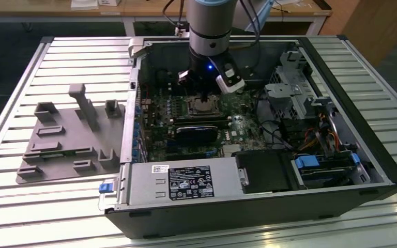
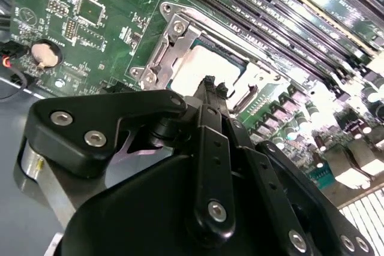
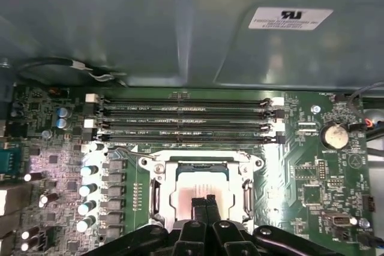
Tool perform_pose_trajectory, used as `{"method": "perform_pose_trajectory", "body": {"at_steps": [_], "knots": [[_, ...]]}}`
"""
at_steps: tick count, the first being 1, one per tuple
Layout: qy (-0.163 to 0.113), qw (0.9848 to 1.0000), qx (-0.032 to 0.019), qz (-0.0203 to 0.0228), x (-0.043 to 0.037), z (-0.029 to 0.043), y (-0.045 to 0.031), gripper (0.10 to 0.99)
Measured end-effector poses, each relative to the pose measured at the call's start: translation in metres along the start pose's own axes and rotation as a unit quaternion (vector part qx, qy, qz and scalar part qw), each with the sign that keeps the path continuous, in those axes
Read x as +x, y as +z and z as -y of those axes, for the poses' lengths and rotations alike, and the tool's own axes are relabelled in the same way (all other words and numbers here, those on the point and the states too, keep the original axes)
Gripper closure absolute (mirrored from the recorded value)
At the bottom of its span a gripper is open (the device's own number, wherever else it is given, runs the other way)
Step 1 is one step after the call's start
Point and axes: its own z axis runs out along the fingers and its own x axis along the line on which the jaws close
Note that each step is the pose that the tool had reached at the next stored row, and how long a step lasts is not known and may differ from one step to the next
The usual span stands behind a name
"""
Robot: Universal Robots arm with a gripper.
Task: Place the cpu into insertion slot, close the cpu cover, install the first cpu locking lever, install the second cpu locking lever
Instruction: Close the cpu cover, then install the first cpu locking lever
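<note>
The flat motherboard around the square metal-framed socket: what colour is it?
The motherboard is green, seen best in the first wrist view.

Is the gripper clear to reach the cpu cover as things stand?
Likely yes: the gripper hangs just above the cpu cover, which frames the cpu, and nothing stands between them.

The circuit board [image 3: 312, 172] is showing deep green with fine pale markings. The chip [image 3: 189, 187] is gleaming pale silver under a pinkish glare, and the cover [image 3: 157, 184] framing it is shining steel grey. The gripper [image 3: 204, 202] is looking matt black. The memory slots [image 3: 180, 121] are running as black stripes tipped in white. In the exterior view, the table [image 1: 19, 217] is showing silver ribbed lines, a plain grey rack [image 1: 67, 150] is sitting at nine o'clock of the black case [image 1: 254, 212], and a tab [image 1: 105, 187] is standing out bright blue.
</note>
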Motion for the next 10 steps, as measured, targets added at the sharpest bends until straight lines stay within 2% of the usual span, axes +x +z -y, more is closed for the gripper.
{"method": "perform_pose_trajectory", "body": {"at_steps": [10], "knots": [[0.0, 1.0, 0.0004, 0.0, 0.0, -0.0001, -0.001, 0.984]]}}
